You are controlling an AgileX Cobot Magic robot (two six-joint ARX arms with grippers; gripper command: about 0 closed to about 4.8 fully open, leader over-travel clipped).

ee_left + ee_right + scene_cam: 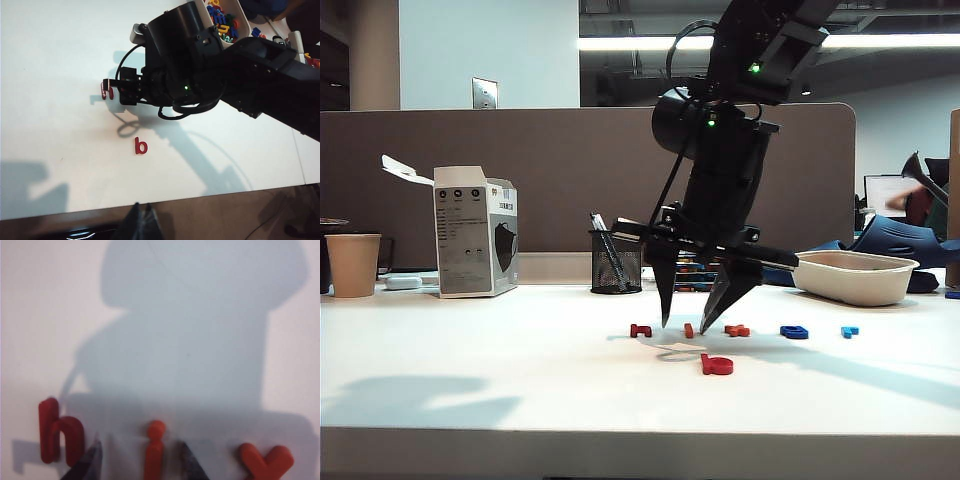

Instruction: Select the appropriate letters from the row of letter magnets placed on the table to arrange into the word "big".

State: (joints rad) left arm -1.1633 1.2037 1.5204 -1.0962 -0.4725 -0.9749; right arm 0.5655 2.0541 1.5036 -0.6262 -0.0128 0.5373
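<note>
Several letter magnets lie in a row on the white table (pixel 470 340): a dark red letter (pixel 640 330), the orange "i" (pixel 688 330), an orange-red letter (pixel 737 330), the dark blue "g" (pixel 794 332) and a light blue letter (pixel 849 331). In front of the row the red "b" (pixel 717 365) lies alone. My right gripper (pixel 685 327) points down over the row, open. Its fingers straddle the "i" (pixel 154 455) with a gap on each side. The right gripper (pixel 139 445) holds nothing. My left gripper (pixel 141 206) hangs off the table's near edge, shut and empty, well short of the "b" (pixel 141 146).
A mesh pen cup (pixel 616 262) stands behind the row. A beige tray (pixel 855 277) with spare letters sits at the back right. A grey carton (pixel 475 232) and a paper cup (pixel 353 264) stand at the back left.
</note>
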